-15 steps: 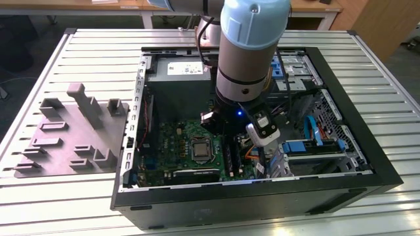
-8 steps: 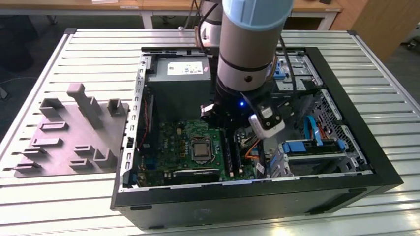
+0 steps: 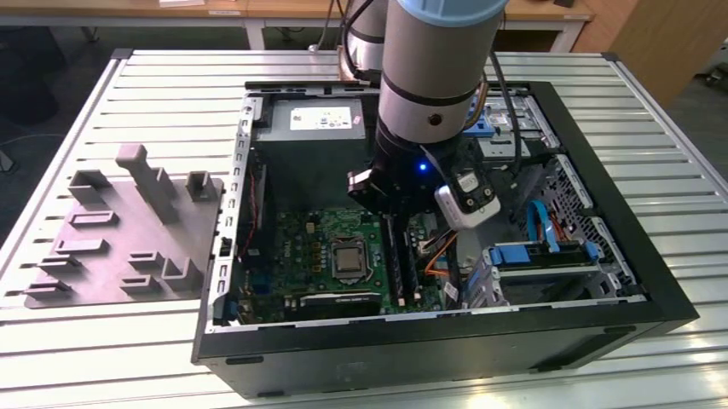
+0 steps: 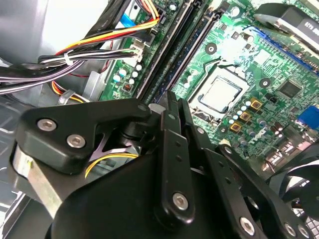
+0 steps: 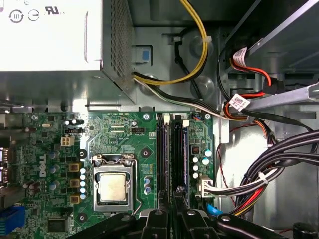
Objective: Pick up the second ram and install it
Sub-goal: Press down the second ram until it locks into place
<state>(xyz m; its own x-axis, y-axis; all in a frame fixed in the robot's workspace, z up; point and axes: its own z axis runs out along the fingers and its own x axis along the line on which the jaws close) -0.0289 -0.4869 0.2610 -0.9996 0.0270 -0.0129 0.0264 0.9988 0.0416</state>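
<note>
**Fingers shut on nothing – gripper down on the memory slots**

Gripper (image 5: pixel 175 211) low inside the open case, right over the pair of long black slot rails. In both wrist views its fingers (image 4: pixel 169 114) are drawn together with only a slit between them. That reads as an empty grip, though the slot itself is hidden under the fingertips.

The ram stands on edge in the rail directly beneath the gripper and runs straight out ahead of it, a dark strip lined up with the slot. Whether it is fully down and latched cannot be told from here.

Just beside it, on the processor side, lies the neighbouring slot (image 5: pixel 162 154). A little further off on that side is the processor socket (image 5: pixel 112 186), bright metal on the green motherboard (image 5: pixel 124 134).

On the gripper's other side a bundle of cables (image 5: pixel 279 164) sweeps past, near but clear of the fingers. Well ahead, past the far ends of the rails, sits the grey power supply (image 5: pixel 55 40).

By my reading the gripper holds no ram and no install push is under way. What the install calls for is a square, even push along the strip's length – no tilt, no drift toward the neighbouring rail.
</note>
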